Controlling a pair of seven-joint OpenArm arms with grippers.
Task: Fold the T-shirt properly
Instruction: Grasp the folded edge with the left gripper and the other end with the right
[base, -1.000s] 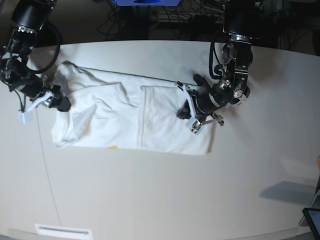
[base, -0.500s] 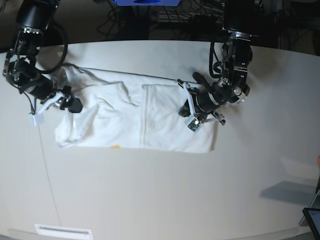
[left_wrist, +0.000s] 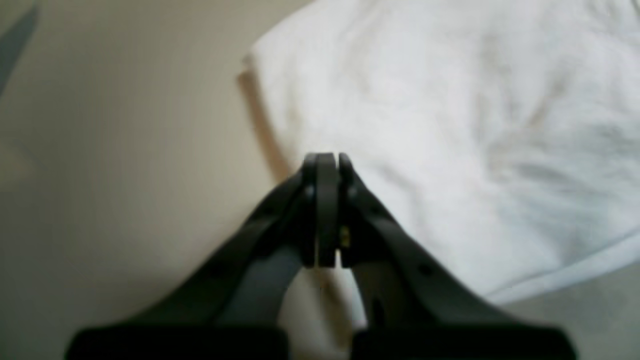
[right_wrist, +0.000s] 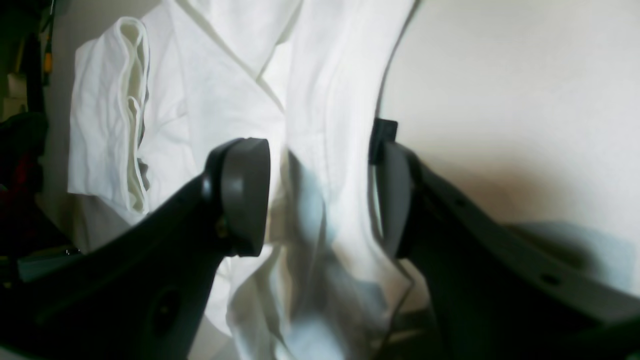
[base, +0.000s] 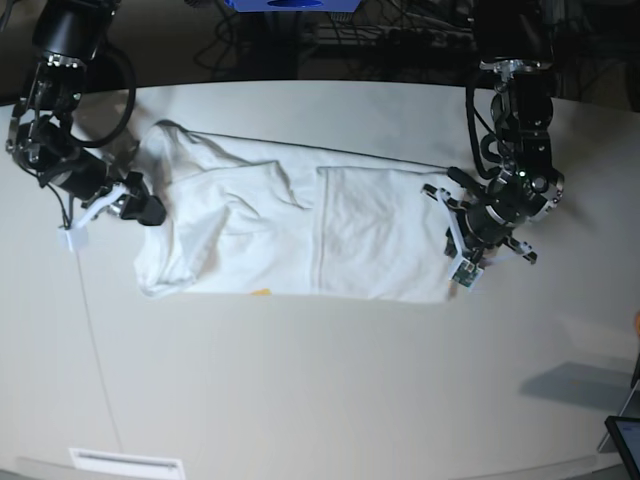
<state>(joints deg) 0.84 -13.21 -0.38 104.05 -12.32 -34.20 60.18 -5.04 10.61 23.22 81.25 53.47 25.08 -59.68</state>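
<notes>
We see the left claw (left_wrist: 325, 165) pressed together beside the T-shirt (base: 300, 225); the right claw (right_wrist: 320, 195) is spread astride its cloth.

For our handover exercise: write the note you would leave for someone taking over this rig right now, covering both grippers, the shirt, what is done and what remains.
Left gripper: shut and empty, at the shirt's edge.
Right gripper: open, jaws either side of a bunched part of the shirt, not closed on it.
T-shirt: flat on the table, plain side up, already folded into a long band; the end by the right gripper is rumpled.
Left to do: smooth that end, then fold the band across.
</notes>
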